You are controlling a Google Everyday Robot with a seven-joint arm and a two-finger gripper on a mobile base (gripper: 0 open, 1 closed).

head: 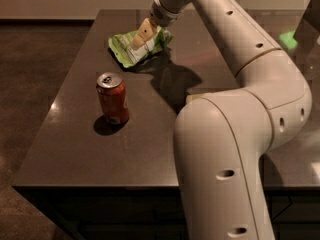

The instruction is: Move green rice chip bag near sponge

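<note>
The green rice chip bag [131,50] lies crumpled on the far left part of the dark table [75,149]. My gripper [140,34] hangs right over the bag's middle, reaching down from the white arm [235,49] that stretches across the table. It is at or just above the bag's top; I cannot tell if it touches. The sponge is hidden behind my arm's big lower link.
A red-orange soda can [113,99] stands upright left of centre, in front of the bag. The arm's lower link [225,169] blocks the table's right front. The table's front edge [90,188] and left edge are close to the can.
</note>
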